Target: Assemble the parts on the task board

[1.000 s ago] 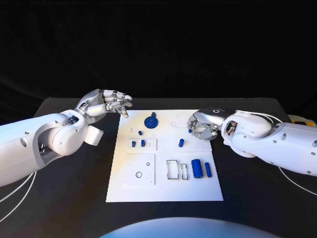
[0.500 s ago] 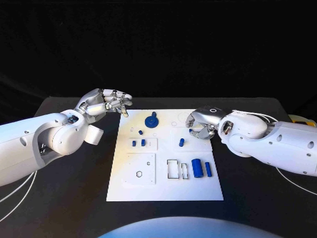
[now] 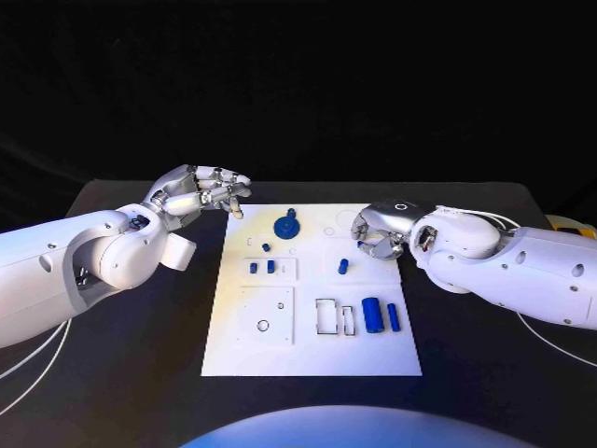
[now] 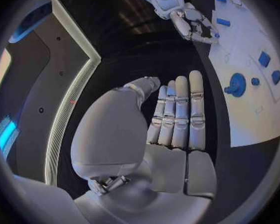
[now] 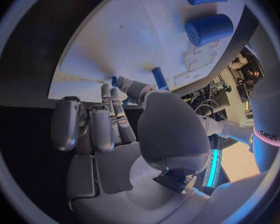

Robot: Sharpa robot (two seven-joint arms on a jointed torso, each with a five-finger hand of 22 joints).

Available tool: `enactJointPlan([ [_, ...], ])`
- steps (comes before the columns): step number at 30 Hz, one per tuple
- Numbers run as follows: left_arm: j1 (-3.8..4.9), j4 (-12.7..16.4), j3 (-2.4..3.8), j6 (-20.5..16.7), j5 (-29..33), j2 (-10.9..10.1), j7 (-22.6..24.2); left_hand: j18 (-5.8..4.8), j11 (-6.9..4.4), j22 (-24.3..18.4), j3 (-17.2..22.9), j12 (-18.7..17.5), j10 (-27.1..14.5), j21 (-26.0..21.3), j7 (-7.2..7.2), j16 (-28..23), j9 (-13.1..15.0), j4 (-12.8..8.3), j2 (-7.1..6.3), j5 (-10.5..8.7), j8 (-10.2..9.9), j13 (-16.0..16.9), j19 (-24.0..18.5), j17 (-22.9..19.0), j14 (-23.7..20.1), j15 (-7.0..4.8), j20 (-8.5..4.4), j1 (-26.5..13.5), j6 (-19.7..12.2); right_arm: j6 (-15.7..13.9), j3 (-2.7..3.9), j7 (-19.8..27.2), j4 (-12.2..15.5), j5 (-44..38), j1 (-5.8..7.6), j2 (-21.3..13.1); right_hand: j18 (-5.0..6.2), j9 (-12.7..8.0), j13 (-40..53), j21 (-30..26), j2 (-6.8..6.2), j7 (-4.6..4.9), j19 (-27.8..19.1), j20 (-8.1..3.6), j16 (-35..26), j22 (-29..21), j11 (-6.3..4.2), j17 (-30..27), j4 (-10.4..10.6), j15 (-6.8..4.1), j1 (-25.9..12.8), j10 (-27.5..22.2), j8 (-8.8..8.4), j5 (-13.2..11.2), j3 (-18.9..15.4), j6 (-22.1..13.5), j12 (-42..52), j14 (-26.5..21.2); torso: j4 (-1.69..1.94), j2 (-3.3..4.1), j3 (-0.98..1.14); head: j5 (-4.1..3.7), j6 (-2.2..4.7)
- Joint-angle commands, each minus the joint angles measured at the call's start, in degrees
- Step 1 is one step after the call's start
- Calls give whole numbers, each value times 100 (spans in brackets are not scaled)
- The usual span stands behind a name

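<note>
Right hand lined up over the board, left parked out of the way

We see the right hand (image 3: 381,233) curled, holding a small blue part, over the task board's (image 3: 312,350) right edge near a small blue peg (image 3: 341,267); left hand (image 3: 198,194) hovers empty, fingers apart, beyond its far-left corner.

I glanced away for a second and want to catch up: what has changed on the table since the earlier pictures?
The right hand barely moved, holding a small blue part. The left hand stayed poised off the board's far left corner, and the blue parts, including the large cylinder, have not moved.
</note>
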Motion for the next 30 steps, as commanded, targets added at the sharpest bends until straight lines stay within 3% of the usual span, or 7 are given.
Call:
enactJointPlan([
  [1, 2, 25, 3, 34, 45, -3, -7, 23, 28, -8, -35, -20, -5, -31, 24, -21, -8, -5, 20, -2, -27, -10, 41, 6, 21, 10, -3, 6, -25, 163, -1, -37, -10, -46, -18, 20, -100, -11, -9, 24, 45, 2, 40, -3, 32, 351, 0, 13, -7, -6, 8, 43, -33, -20, 31, 43, 37, 83, -3, -4, 5, 14, -24],
  [11, 2, 35, 3, 70, 45, -23, -41, 23, 33, -11, -31, -40, -12, -36, 29, -27, -9, -15, 31, 0, -38, -11, 47, 8, 20, 12, -3, 25, -28, 228, -2, 13, 7, 39, -74, 40, -124, -28, -47, 141, 28, -8, 91, -20, 82, 426, -22, 70, -21, -27, -32, 176, -45, -36, 56, 82, 77, 119, -7, -4, 3, 30, -63],
  [22, 2, 47, 3, 101, 45, -45, -64, 23, 37, -12, -29, -55, -17, -38, 34, -33, -10, -26, 35, 1, -47, -12, 52, 10, 19, 14, -3, 41, -30, 157, -3, -119, -35, -46, -104, 50, -219, 15, -61, 605, 267, -110, 287, -95, 240, 711, -155, 285, -158, -152, 163, 555, 69, -99, 210, 363, 202, 246, -3, -3, 4, 15, -86],
  [30, 2, 49, 3, 119, 45, -52, -83, 23, 43, -13, -27, -75, -25, -40, 40, -42, -10, -39, 43, 2, -57, -14, 56, 12, 15, 16, -3, 62, -32, 84, -3, -298, -33, -331, -139, 42, -266, 51, -42, 821, 328, -139, 370, -132, 355, 844, -197, 469, -307, -193, 302, 688, 121, -97, 235, 464, 236, 313, -5, -8, 5, -4, -102],
])
